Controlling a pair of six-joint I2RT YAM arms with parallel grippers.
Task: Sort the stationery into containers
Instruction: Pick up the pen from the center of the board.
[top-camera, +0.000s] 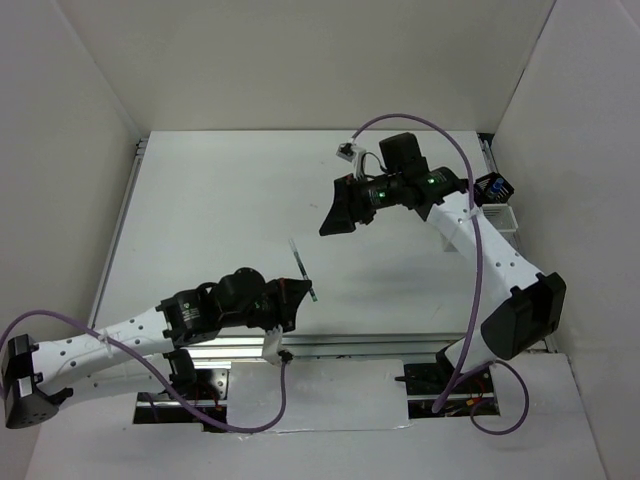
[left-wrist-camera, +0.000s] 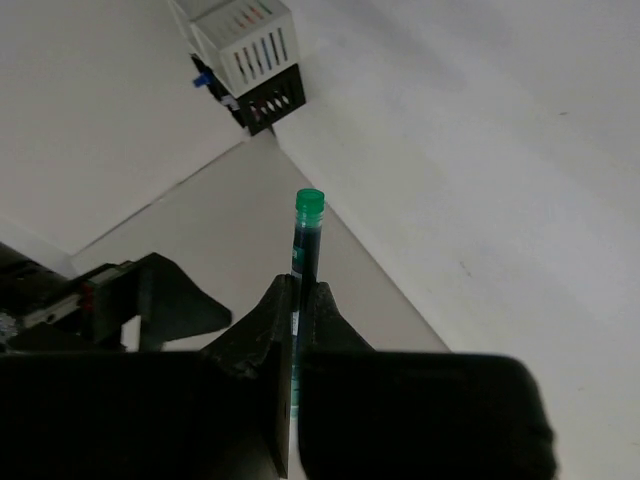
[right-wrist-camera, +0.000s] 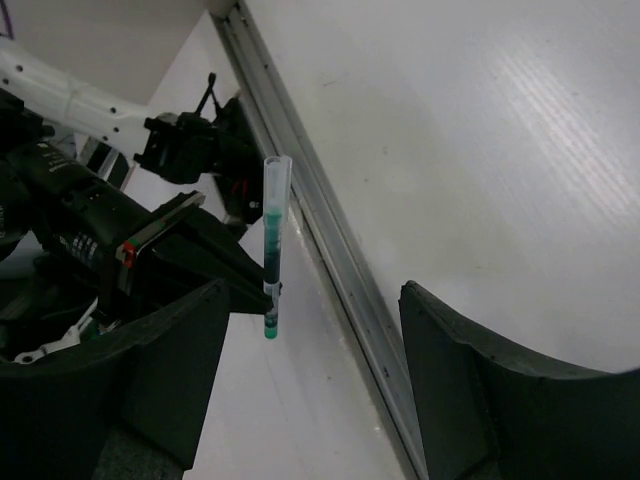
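My left gripper (top-camera: 292, 298) is shut on a thin pen (top-camera: 301, 266) with a dark green barrel and a green tip, and holds it above the table near the front edge. The left wrist view shows the pen (left-wrist-camera: 307, 240) sticking out past the closed fingertips (left-wrist-camera: 297, 292). My right gripper (top-camera: 338, 212) is open and empty, held high over the table's middle and facing the pen. Its wrist view shows the pen (right-wrist-camera: 271, 240) between its two wide-apart fingers (right-wrist-camera: 160, 370). The containers (top-camera: 497, 203) stand at the far right edge, as a white slatted bin (left-wrist-camera: 248, 42) and a black bin (left-wrist-camera: 272, 100).
A metal rail (right-wrist-camera: 330, 240) runs along the table's front edge. White walls enclose the table on the left, back and right. The right arm (top-camera: 490, 260) reaches in from the right side. No other stationery shows on the table.
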